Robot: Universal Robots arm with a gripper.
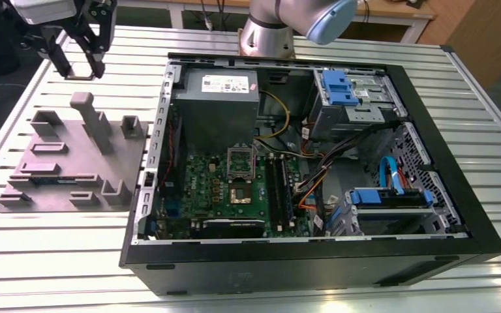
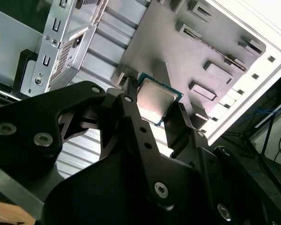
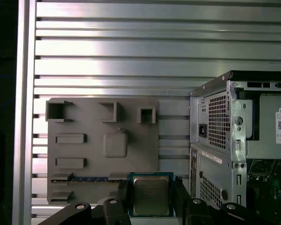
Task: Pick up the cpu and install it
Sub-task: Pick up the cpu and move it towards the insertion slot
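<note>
A Universal Robots arm holds its gripper above a slatted metal table, at about 10 o'clock in the exterior view and near the 12 o'clock edge of a grey fixture plate. In both wrist views the black fingers are clamped on the cpu, a small square chip with a silver-grey metal top and a blue-green rim. It is gripped by two opposite edges and raised clear of the plate's blocks and pockets. A long thin module lies in one slot of the plate. At the plate's 3 o'clock sits an open computer case, lying on its side with its interior exposed. A grey power supply fills the case's 11 o'clock corner. The green motherboard lies toward 8 o'clock, with its socket uncovered at the board's middle, well apart from the chip. Blue drive brackets stand at the case's 1 o'clock, and orange, yellow and black cables run between.
</note>
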